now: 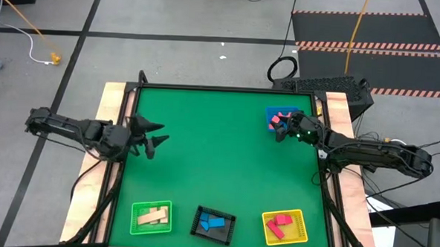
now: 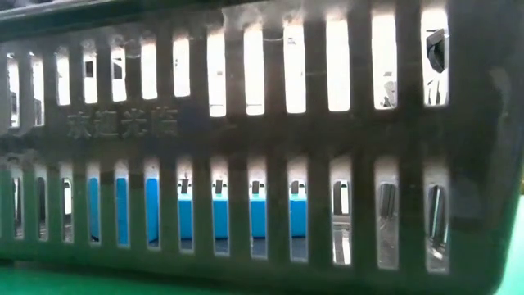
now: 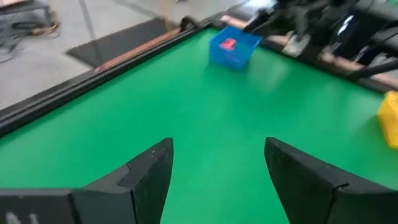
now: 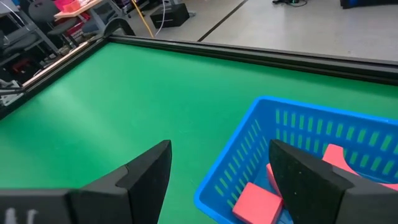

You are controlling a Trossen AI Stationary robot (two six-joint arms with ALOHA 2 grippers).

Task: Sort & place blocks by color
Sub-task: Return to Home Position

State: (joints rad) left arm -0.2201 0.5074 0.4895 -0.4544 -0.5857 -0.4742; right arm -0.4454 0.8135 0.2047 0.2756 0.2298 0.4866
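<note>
Plainly you are still in the midst of the sort, as I judge it, with red blocks yet to leave the blue bin; start at the left, where the left arm [image 1: 64,125] reaches in over the edge of the tabletop [image 1: 218,161] and the left jaws stand wide apart with nothing between them, hanging over bare green well apart from every tray; along the near edge you have the green tray [image 1: 136,208] holding the tan blocks [image 1: 153,217], then the black tray [image 1: 231,222] with the blue blocks [image 1: 213,224], which the low view also shows through that tray's slotted wall, then the yellow tray [image 1: 302,230] with red blocks [image 1: 279,225]; farther back on the right sits the blue bin [image 1: 271,112] with more pink-red blocks [image 4: 256,202] lying in it; the right jaws hover just over the bin, by its blocks, spread wide and holding nothing; I see no block lying loose on the green, but the placing isn't done yet; the next move, to my eye, asks you to lower the right arm so its fingers clear the bin's wall, then grasp a pink-red block, lest the light bin be dragged or tipped; the left arm is to reach farther in over the table.
</note>
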